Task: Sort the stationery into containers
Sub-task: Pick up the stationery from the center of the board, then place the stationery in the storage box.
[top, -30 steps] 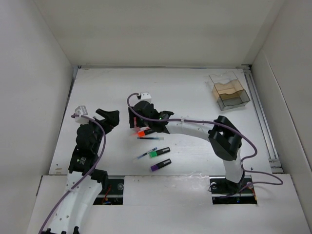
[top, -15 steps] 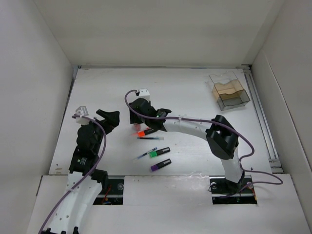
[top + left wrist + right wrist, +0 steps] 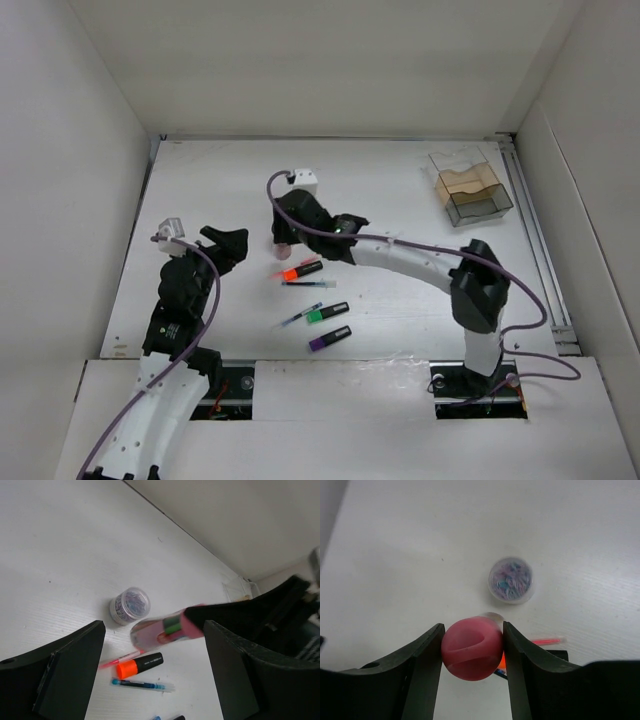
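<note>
Well outstretched, right pincer (image 3: pixel 472 639) around jar (image 3: pixel 471 652)

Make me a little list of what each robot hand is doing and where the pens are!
Right gripper: shut on the pink-topped jar
Left gripper: open, holding nothing
Lying on the table: orange highlighter, green highlighter, purple highlighter, upper blue pen, lower blue pen, jar of clips
Organiser: far right corner, apart from the rest
</note>
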### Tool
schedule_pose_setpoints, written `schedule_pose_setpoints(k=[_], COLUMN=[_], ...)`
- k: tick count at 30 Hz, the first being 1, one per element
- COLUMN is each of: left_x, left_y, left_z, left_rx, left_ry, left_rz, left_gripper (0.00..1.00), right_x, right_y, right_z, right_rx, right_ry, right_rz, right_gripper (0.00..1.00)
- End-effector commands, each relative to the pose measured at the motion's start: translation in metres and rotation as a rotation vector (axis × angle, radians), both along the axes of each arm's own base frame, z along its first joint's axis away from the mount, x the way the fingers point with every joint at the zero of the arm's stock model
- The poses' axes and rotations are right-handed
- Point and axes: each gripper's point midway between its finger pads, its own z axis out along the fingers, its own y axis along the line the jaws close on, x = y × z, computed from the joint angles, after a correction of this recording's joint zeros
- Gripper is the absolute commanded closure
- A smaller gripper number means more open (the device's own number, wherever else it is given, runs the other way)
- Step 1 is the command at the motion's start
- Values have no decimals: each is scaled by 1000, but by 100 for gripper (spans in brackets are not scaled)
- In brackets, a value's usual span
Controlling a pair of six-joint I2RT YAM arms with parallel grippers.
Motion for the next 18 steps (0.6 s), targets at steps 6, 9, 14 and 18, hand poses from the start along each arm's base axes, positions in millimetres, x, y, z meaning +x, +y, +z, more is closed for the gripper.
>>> schedule_pose_setpoints(k=[6, 9, 14, 18], left_x=[3, 8, 15, 20], left_y=[-43, -57, -74, -77], left_z=[5, -7, -30, -37], left_rx=[46, 62, 78, 98], left_ry=[-104, -88, -60, -53], left_rz=[-263, -348, -445, -461], left_gripper=[24, 21, 20, 19], right_x=[124, 156, 220, 248], right_y=[-169, -237, -363, -431], right_z=[176, 200, 206, 211], right_rx=[371, 423, 432, 431], right_ry=[-214, -281, -342, -374], right_rz=[-405, -597, -894, -1031], right_gripper=[79, 79, 81, 81])
